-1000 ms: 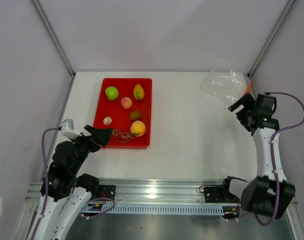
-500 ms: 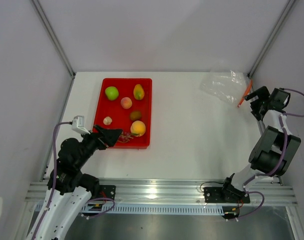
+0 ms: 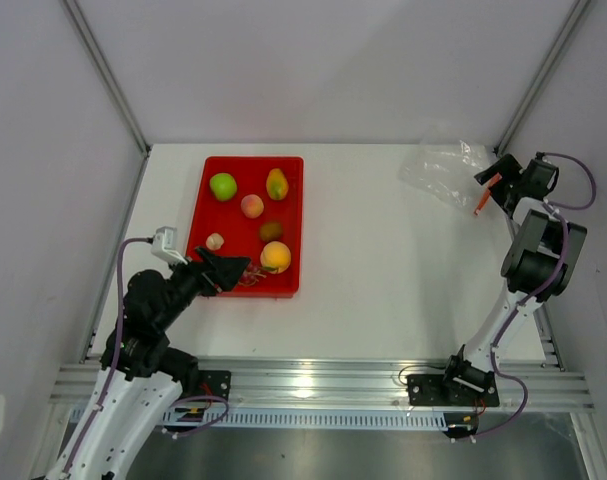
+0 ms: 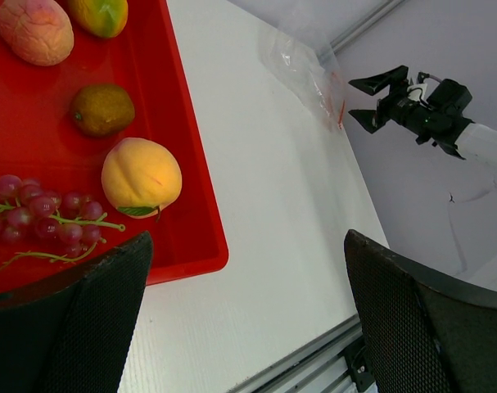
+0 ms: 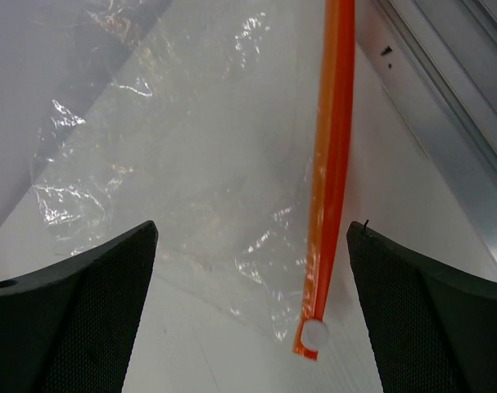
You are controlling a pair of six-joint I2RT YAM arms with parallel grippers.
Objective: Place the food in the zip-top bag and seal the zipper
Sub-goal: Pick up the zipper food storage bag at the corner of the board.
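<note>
left jaws open near grape bunch (image 4: 31, 219); right jaws open above zipper (image 5: 332, 164) of zip-top bag (image 5: 191, 164)

Crinkly clear plastic bag (image 5: 191, 164), glossy red tray (image 3: 205, 205)
</note>
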